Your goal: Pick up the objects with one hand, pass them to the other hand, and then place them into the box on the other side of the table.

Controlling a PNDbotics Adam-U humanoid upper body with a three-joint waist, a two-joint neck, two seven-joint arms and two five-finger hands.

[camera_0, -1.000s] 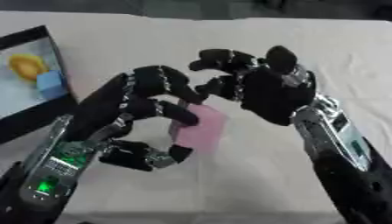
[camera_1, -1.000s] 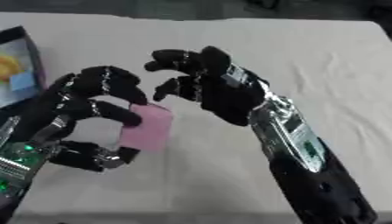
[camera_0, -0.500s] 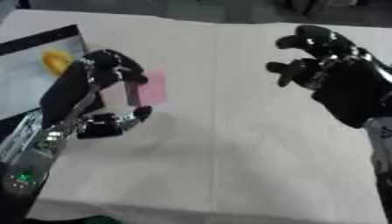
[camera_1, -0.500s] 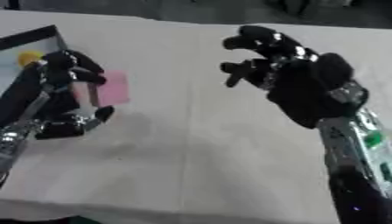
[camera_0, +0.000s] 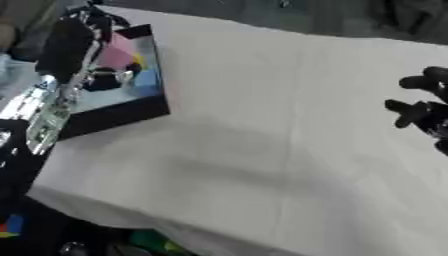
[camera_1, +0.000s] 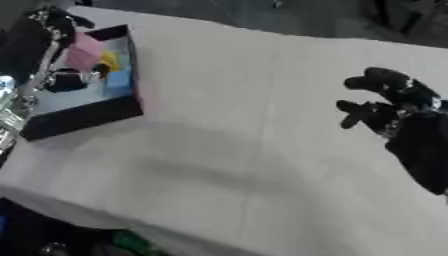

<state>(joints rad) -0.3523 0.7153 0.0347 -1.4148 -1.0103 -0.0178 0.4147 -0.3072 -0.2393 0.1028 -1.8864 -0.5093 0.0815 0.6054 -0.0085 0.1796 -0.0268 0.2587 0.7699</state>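
My left hand (camera_0: 72, 41) hangs over the box (camera_1: 80, 118), a black-walled tray with a pale blue floor at the table's far left. Its fingers and thumb are curled round a pink block, which is held above the box's inside. A yellow object (camera_1: 110, 60) and a light blue block (camera_1: 118, 83) lie in the box beside it. My right hand (camera_1: 395, 104) hovers over the table at the right edge, far from the box. Its fingers are loosely bent and hold nothing.
The table is covered by a white cloth (camera_0: 262, 130) between the box and the right hand. Its front edge (camera_0: 131, 220) runs along the lower left, with dark floor and small coloured things beyond it.
My left hand has carried the pink object leftward until it is above the box. The right hand has drawn back to the right. The camera has also swung toward the box.
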